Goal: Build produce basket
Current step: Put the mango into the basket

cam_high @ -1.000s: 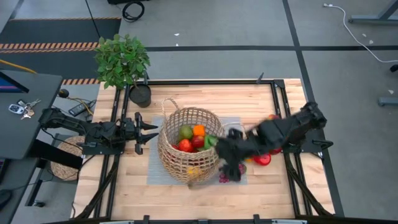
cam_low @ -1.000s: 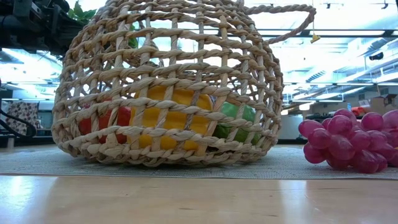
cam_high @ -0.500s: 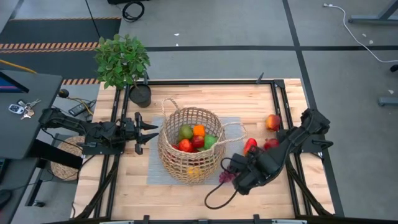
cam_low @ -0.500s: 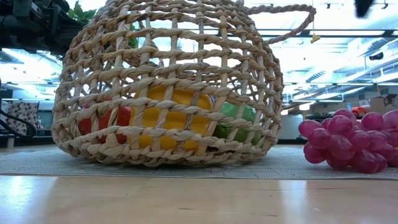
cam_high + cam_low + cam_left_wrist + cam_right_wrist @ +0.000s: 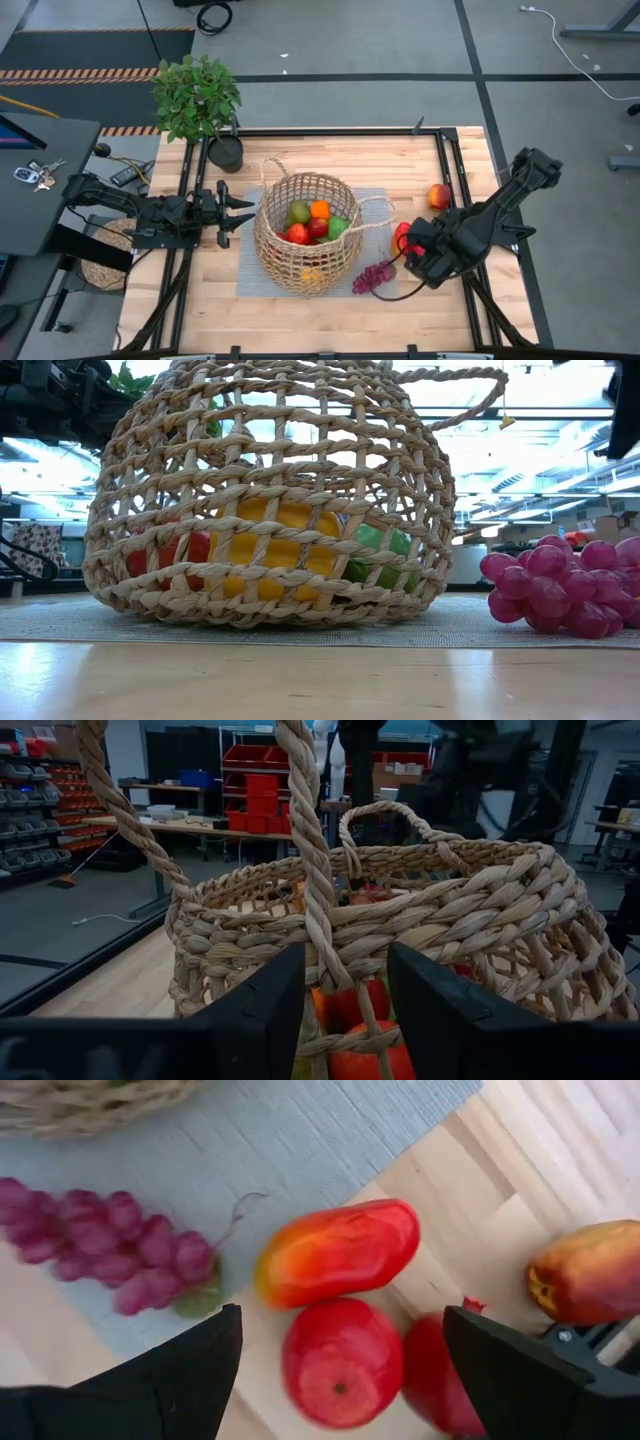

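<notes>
You see a tan open-weave basket (image 5: 303, 242) holding red, orange, green and yellow produce (image 5: 315, 222), purple grapes (image 5: 371, 278) on a grey-blue mat (image 5: 375, 205), and red apples (image 5: 338, 1361) on the pale wooden counter (image 5: 330, 155).

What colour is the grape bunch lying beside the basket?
Purple-pink; the grape bunch shows best in the low view.

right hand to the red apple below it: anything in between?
Nothing visible. The right hand hangs open directly over the red apple, with clear space between its fingers and the fruit. The red pepper and a second apple lie tight against it, crowding the fingers. The left hand waits beside the basket.
</notes>
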